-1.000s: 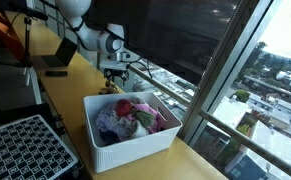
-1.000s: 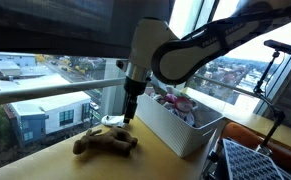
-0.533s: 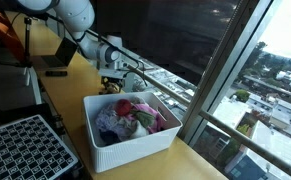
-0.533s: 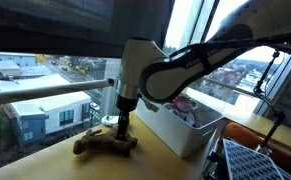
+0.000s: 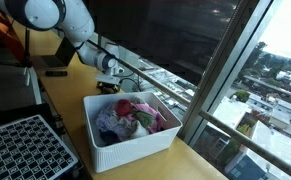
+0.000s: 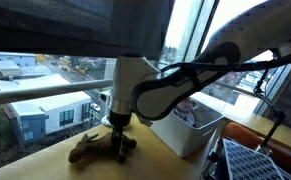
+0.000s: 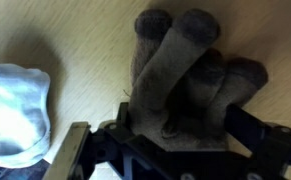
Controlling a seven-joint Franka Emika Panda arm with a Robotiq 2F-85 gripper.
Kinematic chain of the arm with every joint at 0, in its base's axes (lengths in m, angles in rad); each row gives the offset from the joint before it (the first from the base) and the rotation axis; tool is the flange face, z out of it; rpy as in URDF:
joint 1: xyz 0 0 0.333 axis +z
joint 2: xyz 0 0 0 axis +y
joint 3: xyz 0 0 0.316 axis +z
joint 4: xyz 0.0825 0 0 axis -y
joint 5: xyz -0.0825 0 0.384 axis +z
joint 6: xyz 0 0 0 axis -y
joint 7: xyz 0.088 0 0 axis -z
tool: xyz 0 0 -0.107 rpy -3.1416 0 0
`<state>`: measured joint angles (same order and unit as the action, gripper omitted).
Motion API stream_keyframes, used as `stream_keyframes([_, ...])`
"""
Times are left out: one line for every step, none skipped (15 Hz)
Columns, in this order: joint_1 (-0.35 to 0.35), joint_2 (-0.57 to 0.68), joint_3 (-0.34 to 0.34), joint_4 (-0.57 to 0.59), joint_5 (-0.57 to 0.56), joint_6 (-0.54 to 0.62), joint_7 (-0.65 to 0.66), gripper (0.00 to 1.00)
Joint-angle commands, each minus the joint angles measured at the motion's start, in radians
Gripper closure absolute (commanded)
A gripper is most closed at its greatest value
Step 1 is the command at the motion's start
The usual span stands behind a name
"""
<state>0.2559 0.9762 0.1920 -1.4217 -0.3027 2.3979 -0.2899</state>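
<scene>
A brown plush toy [image 6: 93, 149] lies on the wooden table next to the window, and it fills the wrist view [image 7: 185, 70]. My gripper [image 6: 118, 141] is down on the toy, with its two black fingers [image 7: 180, 145] set wide apart on either side of the toy's body. The jaws look open around it. In an exterior view the gripper [image 5: 109, 84] sits low behind the white bin, and the toy is hidden there.
A white bin [image 5: 135, 143] full of coloured clothes stands close beside the gripper, also seen in an exterior view [image 6: 181, 134]. A white cloth [image 7: 13, 110] lies next to the toy. A black grid tray [image 5: 23, 150] is beside the table and a laptop [image 5: 55, 57] is on the table.
The arm has come down steadily from above the toy. The fingers now straddle the toy at table level.
</scene>
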Motion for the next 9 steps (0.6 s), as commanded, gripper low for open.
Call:
stream_keyframes([-0.01,0.007,0.004,0.001,0.03,0.005,-0.034,0.38])
stream_keyframes([-0.014,-0.003,0.003,-0.012,0.029,0.009,-0.034,0.47])
stream_keyframes([-0.019,-0.015,0.001,-0.028,0.028,0.016,-0.032,0.54])
stream_keyframes([-0.024,-0.028,-0.002,-0.048,0.027,0.024,-0.027,0.6])
stream_keyframes([-0.028,-0.046,-0.006,-0.071,0.024,0.032,-0.021,0.68])
stream_keyframes([-0.035,-0.068,-0.008,-0.1,0.023,0.041,-0.016,0.74])
stream_keyframes([-0.046,-0.105,-0.009,-0.147,0.025,0.058,-0.01,0.83])
stream_keyframes([-0.058,-0.138,-0.008,-0.19,0.027,0.071,-0.006,0.91])
stream_keyframes([-0.075,-0.188,-0.005,-0.253,0.031,0.091,-0.002,1.0])
